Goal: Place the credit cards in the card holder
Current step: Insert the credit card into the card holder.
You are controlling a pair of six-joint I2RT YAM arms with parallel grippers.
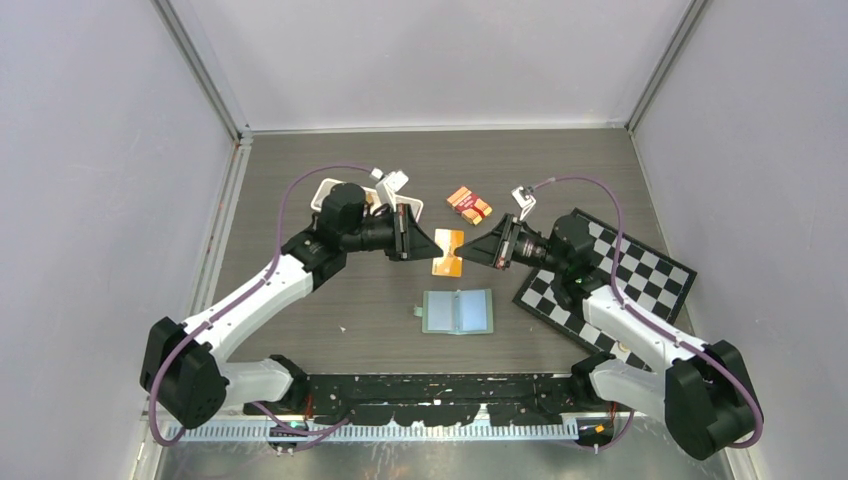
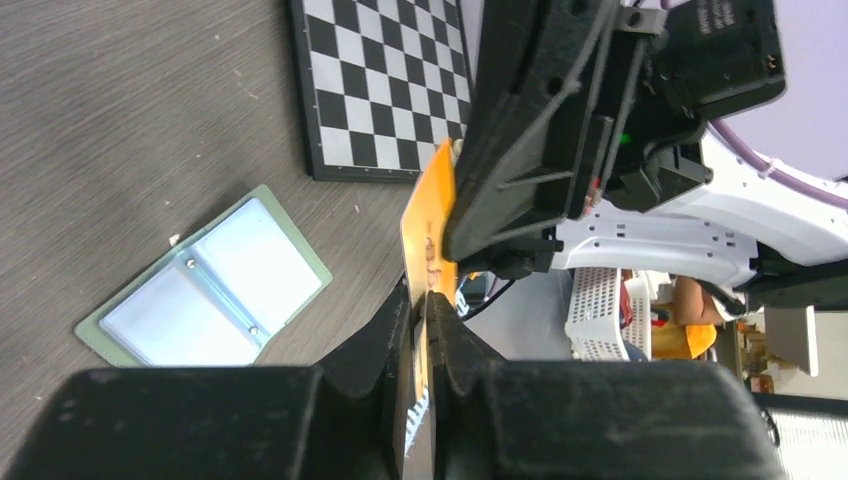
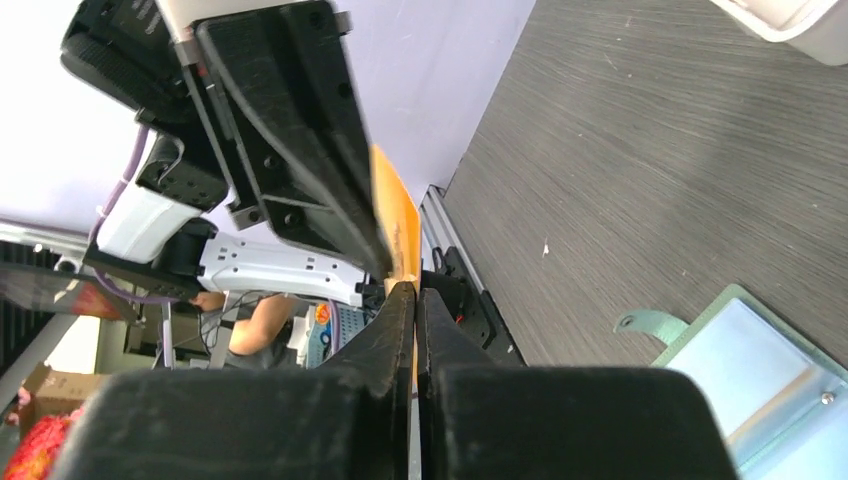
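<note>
A gold-tan credit card [image 1: 448,253] hangs above the table, held by my right gripper alone. My left gripper [image 1: 426,246] is slightly open around its left end and my right gripper [image 1: 470,251] is shut on its right end. In the left wrist view the card [image 2: 432,210] stands edge-on between my fingertips [image 2: 421,300]. In the right wrist view the card [image 3: 394,215] runs out of my shut gripper [image 3: 415,290]. The sage-green card holder [image 1: 458,311] lies open and flat on the table just nearer than the card, blue-grey pockets up; it also shows in the left wrist view [image 2: 205,285] and the right wrist view [image 3: 770,365].
An orange-and-red banded packet [image 1: 469,204] lies behind the card. A white tray [image 1: 334,190] sits at the back left, partly hidden by the left arm. A checkerboard [image 1: 640,275] lies under the right arm.
</note>
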